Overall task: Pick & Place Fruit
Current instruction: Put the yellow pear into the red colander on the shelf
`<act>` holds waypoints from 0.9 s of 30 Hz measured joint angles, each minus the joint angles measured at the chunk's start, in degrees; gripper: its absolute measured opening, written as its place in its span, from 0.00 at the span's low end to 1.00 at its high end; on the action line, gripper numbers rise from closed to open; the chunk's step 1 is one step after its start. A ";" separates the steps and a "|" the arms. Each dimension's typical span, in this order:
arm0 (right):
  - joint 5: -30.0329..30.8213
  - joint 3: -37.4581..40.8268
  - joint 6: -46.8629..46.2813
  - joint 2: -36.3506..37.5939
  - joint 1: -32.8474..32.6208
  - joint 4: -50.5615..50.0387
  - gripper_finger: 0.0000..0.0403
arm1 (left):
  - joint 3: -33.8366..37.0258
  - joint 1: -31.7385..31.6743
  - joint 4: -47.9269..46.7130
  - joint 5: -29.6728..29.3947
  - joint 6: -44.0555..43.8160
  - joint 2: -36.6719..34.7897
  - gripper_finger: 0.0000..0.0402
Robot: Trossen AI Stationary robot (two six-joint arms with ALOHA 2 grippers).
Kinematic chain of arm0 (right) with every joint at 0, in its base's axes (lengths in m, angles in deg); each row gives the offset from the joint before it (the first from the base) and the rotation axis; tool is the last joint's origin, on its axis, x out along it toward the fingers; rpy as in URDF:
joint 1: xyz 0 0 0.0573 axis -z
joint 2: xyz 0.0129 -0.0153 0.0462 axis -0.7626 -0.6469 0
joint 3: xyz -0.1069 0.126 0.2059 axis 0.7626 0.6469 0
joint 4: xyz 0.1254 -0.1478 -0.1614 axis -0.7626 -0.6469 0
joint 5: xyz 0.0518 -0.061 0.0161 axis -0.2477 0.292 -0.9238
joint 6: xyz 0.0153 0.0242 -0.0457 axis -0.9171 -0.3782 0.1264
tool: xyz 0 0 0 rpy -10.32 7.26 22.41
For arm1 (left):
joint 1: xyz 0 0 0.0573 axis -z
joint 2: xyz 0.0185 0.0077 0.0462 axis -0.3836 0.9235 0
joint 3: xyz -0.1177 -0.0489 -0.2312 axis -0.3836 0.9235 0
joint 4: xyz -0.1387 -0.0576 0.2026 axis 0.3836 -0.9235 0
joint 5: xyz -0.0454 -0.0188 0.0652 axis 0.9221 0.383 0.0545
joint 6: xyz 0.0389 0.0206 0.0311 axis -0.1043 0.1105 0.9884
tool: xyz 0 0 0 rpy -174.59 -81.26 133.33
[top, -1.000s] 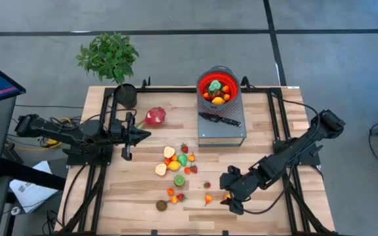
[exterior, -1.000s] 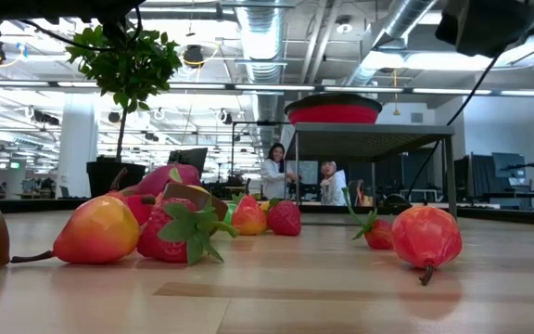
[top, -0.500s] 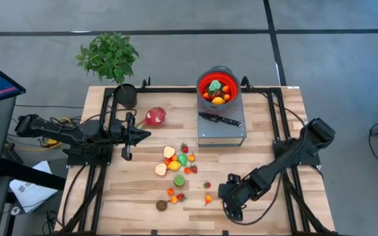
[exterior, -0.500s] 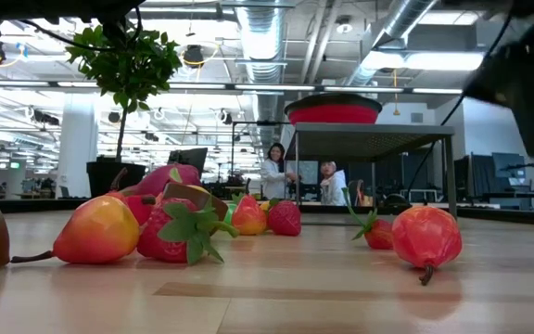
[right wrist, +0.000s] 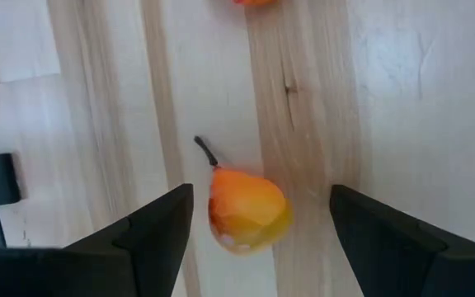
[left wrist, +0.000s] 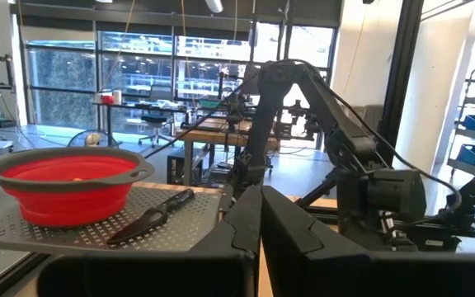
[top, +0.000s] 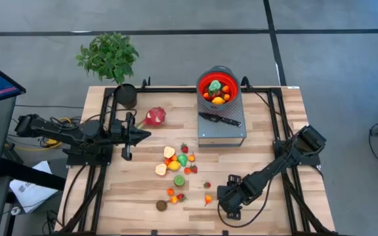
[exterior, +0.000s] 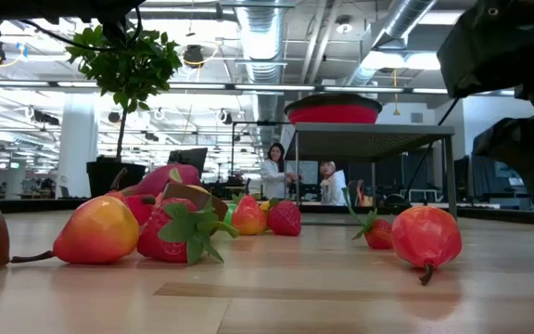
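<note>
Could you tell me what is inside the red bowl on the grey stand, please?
The red bowl holds a green fruit and orange and dark fruits; anything beneath them is covered.

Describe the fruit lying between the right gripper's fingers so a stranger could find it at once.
On the wooden table, go to the front edge of the scattered fruit, where the right gripper hangs open above the boards. Between its fingers lies a small orange-yellow pear with a thin dark stem. Unlike the red strawberries nearby, it is pear-shaped, with no green leaves.

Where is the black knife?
In the high view the knife lies on the grey metal stand at the table's far edge, right of the middle, just in front of the red bowl.
</note>
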 joint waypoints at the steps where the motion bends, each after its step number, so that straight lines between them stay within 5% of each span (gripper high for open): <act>1: -0.02 0.00 -0.02 0.00 0.00 -0.01 0.70 | 0.00 0.00 0.02 0.00 0.00 0.01 0.01; 19: 0.16 0.00 -2.40 0.11 0.00 -0.92 0.69 | 0.00 0.00 0.02 0.00 0.01 0.00 0.01; 27: 0.17 0.07 -2.82 0.06 1.03 -1.13 0.49 | 0.00 0.00 0.00 0.00 0.00 0.00 0.01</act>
